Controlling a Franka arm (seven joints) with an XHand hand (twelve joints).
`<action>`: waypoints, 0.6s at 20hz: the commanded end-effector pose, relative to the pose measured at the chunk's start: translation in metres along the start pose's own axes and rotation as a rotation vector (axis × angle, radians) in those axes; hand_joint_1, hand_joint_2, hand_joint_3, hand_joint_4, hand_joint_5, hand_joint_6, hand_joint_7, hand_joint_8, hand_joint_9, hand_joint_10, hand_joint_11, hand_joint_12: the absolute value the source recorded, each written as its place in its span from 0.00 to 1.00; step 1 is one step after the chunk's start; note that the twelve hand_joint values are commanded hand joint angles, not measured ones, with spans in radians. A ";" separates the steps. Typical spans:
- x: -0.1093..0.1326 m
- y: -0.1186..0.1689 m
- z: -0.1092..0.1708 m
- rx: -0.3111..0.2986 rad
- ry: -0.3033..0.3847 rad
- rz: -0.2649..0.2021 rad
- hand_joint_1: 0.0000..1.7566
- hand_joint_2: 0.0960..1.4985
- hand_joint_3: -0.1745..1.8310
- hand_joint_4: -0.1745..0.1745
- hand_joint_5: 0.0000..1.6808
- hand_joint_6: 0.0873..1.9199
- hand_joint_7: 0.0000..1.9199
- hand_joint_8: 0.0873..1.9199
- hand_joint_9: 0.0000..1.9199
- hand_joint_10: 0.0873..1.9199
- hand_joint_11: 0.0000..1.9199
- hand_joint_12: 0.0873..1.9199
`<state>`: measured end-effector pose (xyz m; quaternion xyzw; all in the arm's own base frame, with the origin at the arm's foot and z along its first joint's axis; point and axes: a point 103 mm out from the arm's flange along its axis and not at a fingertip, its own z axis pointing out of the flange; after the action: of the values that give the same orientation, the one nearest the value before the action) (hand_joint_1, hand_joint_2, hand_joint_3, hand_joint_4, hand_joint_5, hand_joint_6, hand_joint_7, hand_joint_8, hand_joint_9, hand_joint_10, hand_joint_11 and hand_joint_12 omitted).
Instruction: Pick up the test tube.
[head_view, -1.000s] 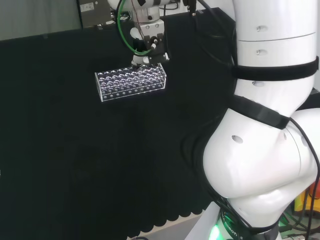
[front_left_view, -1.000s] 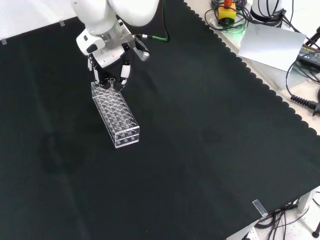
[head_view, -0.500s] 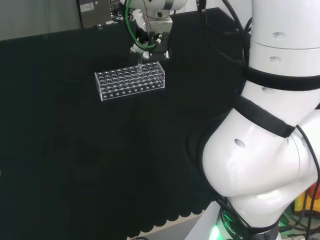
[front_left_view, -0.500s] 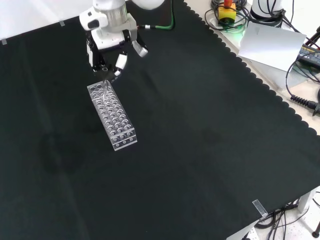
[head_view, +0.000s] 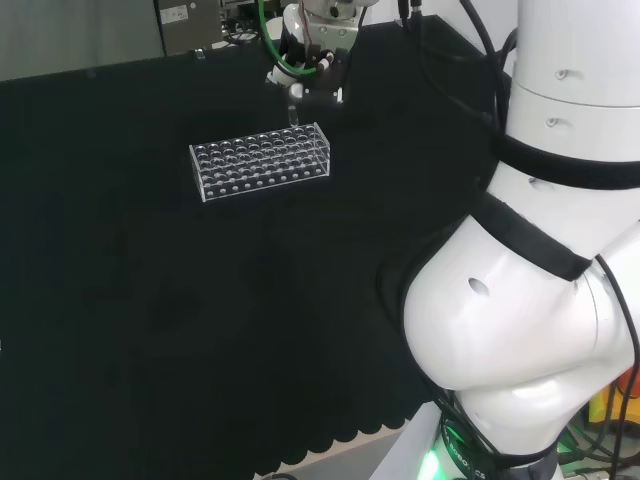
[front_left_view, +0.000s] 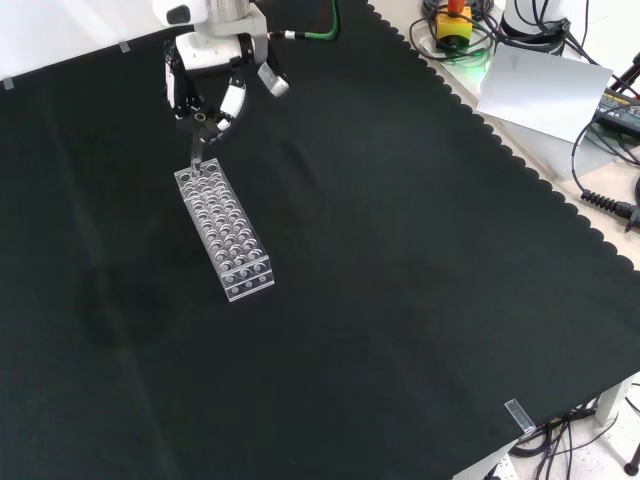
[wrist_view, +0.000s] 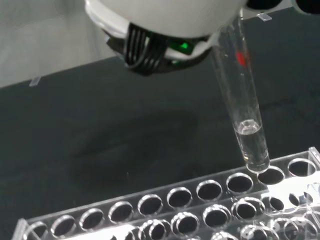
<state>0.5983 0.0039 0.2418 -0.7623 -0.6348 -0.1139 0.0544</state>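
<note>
Surface: a bench draped in black cloth with a scalloped edge along its right side in the front view.

Rack: a clear plastic tube rack with rows of round holes, lying on the cloth toward the far left corner of the surface in the front view, its long axis running away from the hand. In the head view the rack sits near the far edge. The holes seen in the wrist view look empty; whether any other hole holds a tube cannot be told.

Hand: black and white, poised above the far end of the rack, its fingers curled in to pinch the top of the test tube. In the head view the hand hangs above the rack's far side, near its right end.

Test tube: clear glass, gripped at its upper end and hanging below the hand. Its long axis is near upright, slightly tilted, the rounded closed end pointing down. In the wrist view the test tube has its tip just above a hole near the end of the rack's outer row, and a little clear liquid sits in its bottom.
</note>
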 end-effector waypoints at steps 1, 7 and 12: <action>-0.001 0.003 -0.031 -0.018 0.066 0.027 0.70 0.38 0.40 0.00 0.85 0.15 0.95 0.15 0.91 0.12 0.71 0.42; 0.001 0.002 -0.068 -0.041 0.089 0.026 0.70 0.38 0.40 0.00 0.85 0.15 0.96 0.15 0.91 0.12 0.71 0.42; 0.006 0.000 -0.101 -0.070 0.081 0.011 0.70 0.38 0.40 0.00 0.85 0.15 0.96 0.15 0.91 0.12 0.71 0.42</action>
<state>0.5941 -0.0084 0.3112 -0.7642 -0.6218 -0.1599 0.0618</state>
